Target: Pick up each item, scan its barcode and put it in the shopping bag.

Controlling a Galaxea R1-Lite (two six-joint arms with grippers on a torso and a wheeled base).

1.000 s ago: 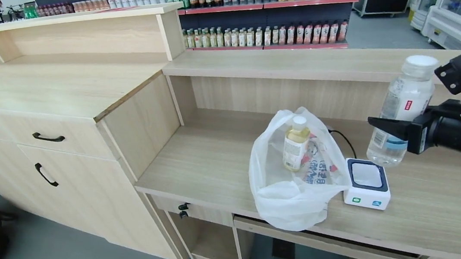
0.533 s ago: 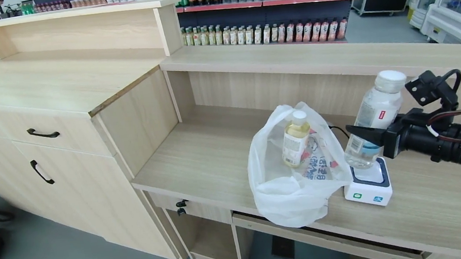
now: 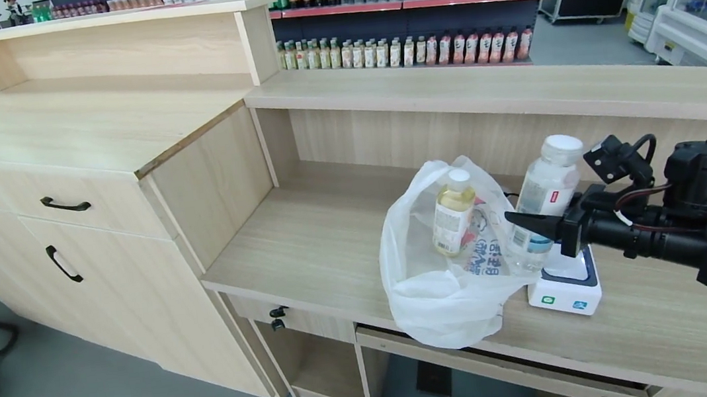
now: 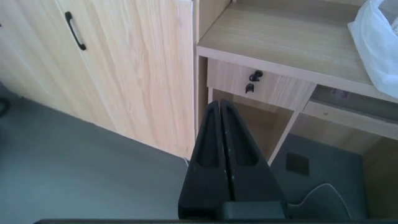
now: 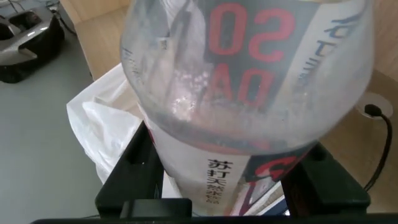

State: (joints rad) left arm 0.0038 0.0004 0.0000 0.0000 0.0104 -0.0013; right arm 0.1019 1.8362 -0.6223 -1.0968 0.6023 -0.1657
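My right gripper (image 3: 539, 225) is shut on a clear water bottle (image 3: 540, 200) with a white cap, held tilted at the right edge of the white shopping bag (image 3: 434, 289) and over the left side of the white barcode scanner (image 3: 566, 284). The right wrist view looks along the bottle (image 5: 249, 93), with the bag (image 5: 106, 124) beyond it. Inside the bag stands a yellow drink bottle (image 3: 454, 220). My left gripper (image 4: 222, 124) is shut with nothing in it, hanging low in front of the counter's drawer (image 4: 261, 87).
The wooden counter (image 3: 305, 244) has a raised back ledge (image 3: 481, 91) behind the bag. A taller cabinet (image 3: 90, 162) with black handles stands on the left. A black cable (image 3: 528, 212) runs behind the scanner. Shelves of drinks (image 3: 412, 12) line the far wall.
My right gripper has carried the water bottle leftward and lower, from right of the scanner to the bag's edge. The head view shifted slightly at first.
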